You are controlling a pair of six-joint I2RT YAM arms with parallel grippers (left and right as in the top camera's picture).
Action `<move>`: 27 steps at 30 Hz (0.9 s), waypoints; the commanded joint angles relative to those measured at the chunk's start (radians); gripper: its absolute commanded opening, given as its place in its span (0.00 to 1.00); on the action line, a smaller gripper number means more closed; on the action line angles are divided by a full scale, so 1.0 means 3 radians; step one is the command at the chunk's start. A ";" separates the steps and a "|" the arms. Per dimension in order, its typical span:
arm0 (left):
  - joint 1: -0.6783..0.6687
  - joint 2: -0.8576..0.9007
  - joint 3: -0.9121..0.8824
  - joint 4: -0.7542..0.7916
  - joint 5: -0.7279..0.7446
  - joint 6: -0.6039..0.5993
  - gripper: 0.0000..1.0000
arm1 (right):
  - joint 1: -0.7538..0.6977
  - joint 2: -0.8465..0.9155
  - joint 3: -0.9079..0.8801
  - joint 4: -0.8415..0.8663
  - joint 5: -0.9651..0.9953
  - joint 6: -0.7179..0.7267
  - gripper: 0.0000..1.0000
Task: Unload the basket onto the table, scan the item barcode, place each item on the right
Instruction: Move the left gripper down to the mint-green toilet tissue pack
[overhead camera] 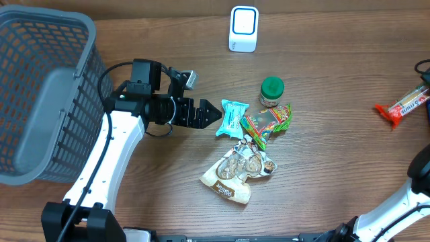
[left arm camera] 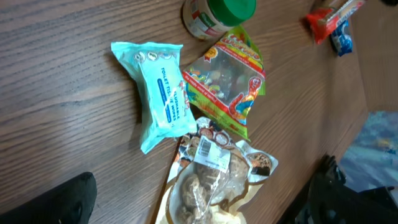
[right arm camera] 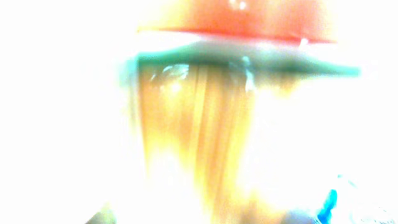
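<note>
The teal packet (overhead camera: 232, 117) is seen just ahead of the released left end effector (overhead camera: 215, 113), long axis seemingly crosswise; the right end effector's state cannot be told

Teal wipes pack (left arm camera: 160, 93); green-lidded jar (overhead camera: 272, 87); grey basket (overhead camera: 40, 40) (mesh walls).

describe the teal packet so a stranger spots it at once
In the overhead view, start from the grey basket on the left and follow the left gripper to the pile mid-table. The teal packet is the piece nearest that gripper. It alone is light teal; beside it lie a multicoloured candy bag and a green-lidded jar.
</note>
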 commanded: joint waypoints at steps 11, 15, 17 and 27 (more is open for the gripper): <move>-0.0056 -0.0081 0.0075 0.0098 0.0055 -0.0125 1.00 | 0.0041 -0.0172 0.0080 0.0018 -0.0334 0.0042 1.00; -0.0066 -0.0081 0.0075 0.0116 -0.0095 -0.0125 1.00 | 0.0144 -0.0562 0.0080 -0.0024 -0.0694 0.0041 1.00; -0.0067 -0.0081 0.0075 0.0104 -0.0231 -0.0125 1.00 | 0.0231 -0.0773 0.0080 -0.0086 -0.0846 0.0042 1.00; -0.0237 -0.0080 0.0062 -0.0197 -0.0994 0.0014 1.00 | 0.1108 -0.1319 0.0080 -0.0444 -0.0973 0.0041 1.00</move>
